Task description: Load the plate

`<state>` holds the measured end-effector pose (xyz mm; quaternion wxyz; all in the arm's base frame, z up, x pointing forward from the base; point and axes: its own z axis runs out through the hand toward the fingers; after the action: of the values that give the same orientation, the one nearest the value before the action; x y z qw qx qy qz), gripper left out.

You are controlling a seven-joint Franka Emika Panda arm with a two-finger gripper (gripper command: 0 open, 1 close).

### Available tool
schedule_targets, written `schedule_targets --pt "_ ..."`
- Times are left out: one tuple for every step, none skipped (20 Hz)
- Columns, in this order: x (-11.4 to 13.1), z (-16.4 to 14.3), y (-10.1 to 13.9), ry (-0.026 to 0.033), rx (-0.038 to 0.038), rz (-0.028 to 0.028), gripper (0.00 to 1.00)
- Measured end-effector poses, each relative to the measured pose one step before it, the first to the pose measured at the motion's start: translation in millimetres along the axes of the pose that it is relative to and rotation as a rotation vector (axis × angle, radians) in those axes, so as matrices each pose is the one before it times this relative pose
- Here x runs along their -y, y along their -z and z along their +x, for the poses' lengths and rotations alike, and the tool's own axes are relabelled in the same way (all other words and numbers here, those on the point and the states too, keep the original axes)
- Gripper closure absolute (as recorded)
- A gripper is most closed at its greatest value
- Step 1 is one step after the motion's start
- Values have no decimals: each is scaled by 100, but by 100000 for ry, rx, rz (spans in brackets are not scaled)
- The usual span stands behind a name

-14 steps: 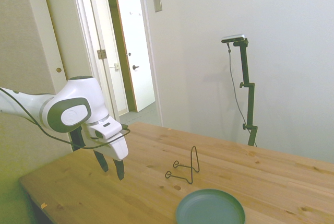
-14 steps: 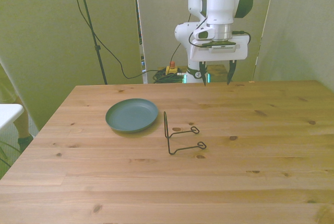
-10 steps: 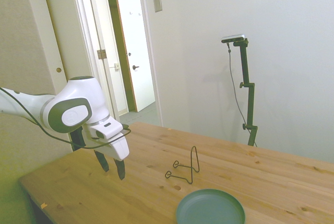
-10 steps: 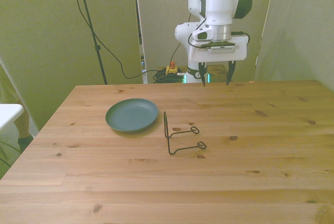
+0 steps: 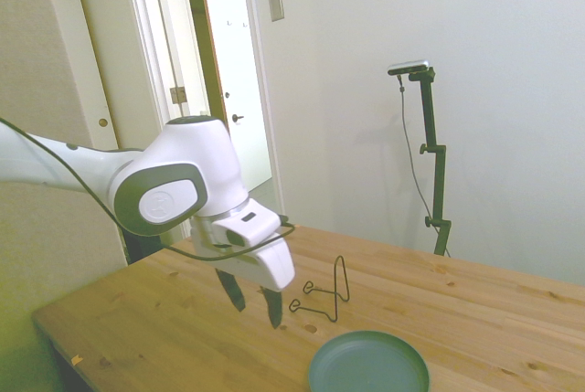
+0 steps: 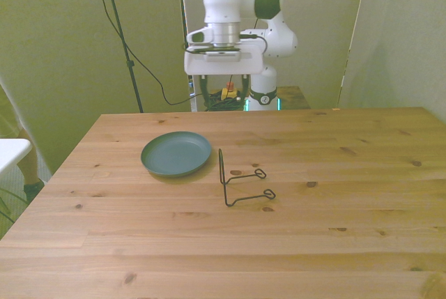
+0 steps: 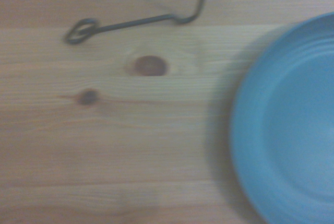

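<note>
Plate loading, item list. My gripper (image 5: 255, 305): fingers apart, holding nothing, raised over the table's (image 6: 334, 201) far edge. Plate (image 6: 176, 152): teal-green, flat on the wood, towards the front view's left, nearer the camera than my gripper. Wire stand (image 6: 240, 182): thin, black, upright, just beside the plate on the front view's right, not touching it. Wrist view: blurred plate rim (image 7: 292, 125) and one looped wire foot (image 7: 130, 23).
</note>
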<state>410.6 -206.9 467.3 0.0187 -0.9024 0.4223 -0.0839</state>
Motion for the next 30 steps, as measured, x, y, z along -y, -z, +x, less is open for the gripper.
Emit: schedule_targets --pt "-1765 2088 1 -1297 -81 -284 0" --pt "-1671 2014 -279 -1299 569 -202 0" --pt "-1650 1955 -416 -1338 851 -250 0" --pt "-1396 1802 -515 -1480 1037 247 0" --pt "-1215 1666 -447 -1357 1086 134 0" --pt "-1034 1540 -258 -1130 1131 352 0" --pt "-788 1274 -177 -954 1088 781 0" --pt "-845 1259 -124 -886 1237 1050 0" --pt "-699 993 -226 -777 1343 1133 0" --pt "-715 873 -403 -457 1708 1648 0" --pt "-581 700 -566 -111 1494 1403 0" --pt "-518 627 -660 -84 1158 1153 0" --pt "-438 516 -760 -168 1362 898 0" --pt "-315 477 -806 303 949 762 0" --pt "-116 321 -858 258 1157 894 0" --pt "40 258 -869 608 1203 736 0" --pt "130 174 -764 274 1059 352 0" --pt "280 165 -592 266 813 505 0" --pt "339 136 -531 384 843 531 0" --pt "347 114 -469 305 938 825 0" --pt "177 93 -423 220 1386 672 0" --pt "105 113 -365 190 1404 988 0" --pt "8 85 -377 231 1865 671 0" --pt "-112 70 -433 -34 1812 542 100" --pt "-135 118 -438 -195 1041 383 100" --pt "55 100 76 60 792 611 100" --pt "-21 71 -25 47 337 308 100" --pt "-44 24 18 -43 188 202 100" --pt "-38 19 5 -25 62 157 100" --pt "-52 17 7 -31 8 121 100"
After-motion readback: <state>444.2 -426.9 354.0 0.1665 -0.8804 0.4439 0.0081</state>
